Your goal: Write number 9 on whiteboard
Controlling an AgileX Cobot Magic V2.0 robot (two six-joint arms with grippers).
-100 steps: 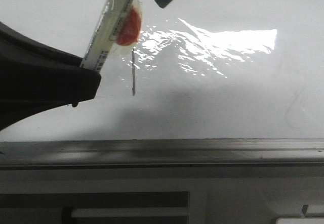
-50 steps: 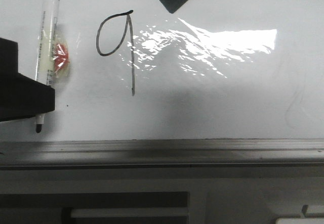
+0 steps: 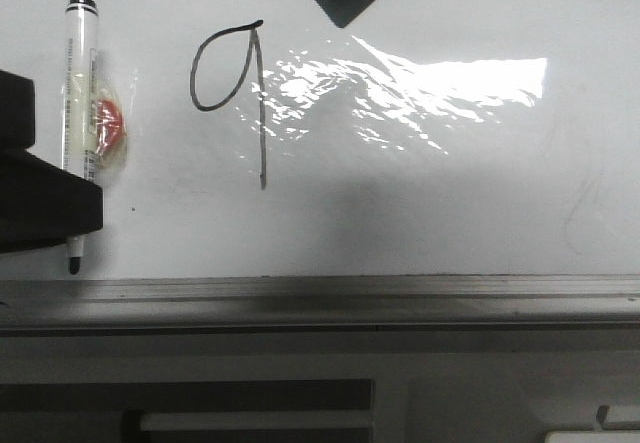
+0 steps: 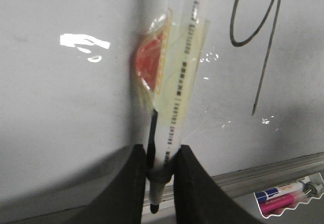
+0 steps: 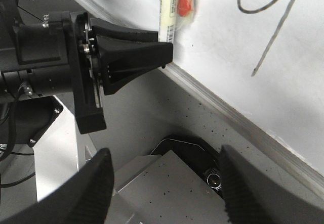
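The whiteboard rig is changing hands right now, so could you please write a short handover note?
Left gripper: shut on the marker, which lies along the whiteboard left of the number 9, tip pointing toward the grey ledge.
Right gripper: open, holding nothing, off the board.
Done: the number 9 is drawn, closed loop plus long tail.
Left: writing looks finished; probably only put the marker away. Spare markers sit below the ledge.
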